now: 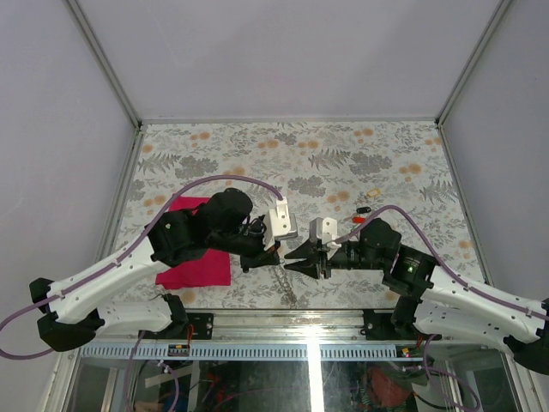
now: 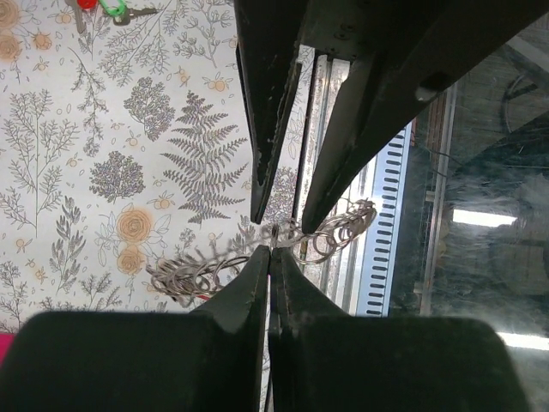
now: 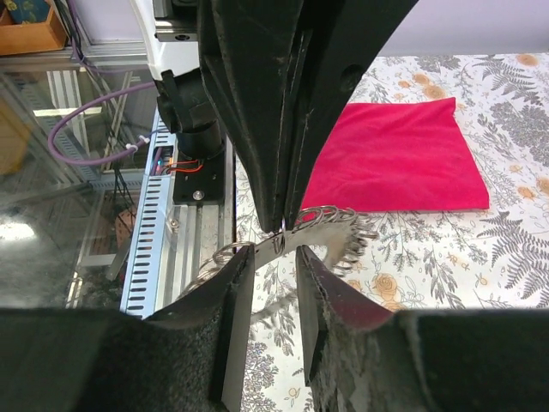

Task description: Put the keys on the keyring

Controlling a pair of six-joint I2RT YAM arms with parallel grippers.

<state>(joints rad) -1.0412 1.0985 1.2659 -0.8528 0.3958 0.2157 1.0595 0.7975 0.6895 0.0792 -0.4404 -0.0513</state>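
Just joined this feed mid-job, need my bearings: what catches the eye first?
The two grippers meet tip to tip near the table's front edge: the left gripper is shut on the keyring, a silver chain of loops, and the right gripper faces it, jaws apart. The magenta cloth lies under the left arm; the keys sit farther back.

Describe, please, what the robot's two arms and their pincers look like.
The left arm and the right arm both have white shells near the base and black joints further out. A purple cable runs along each. The left pincer and the right pincer have long, tapering matt-black fingers, each with a white block behind them. A small green light glows on the right arm.
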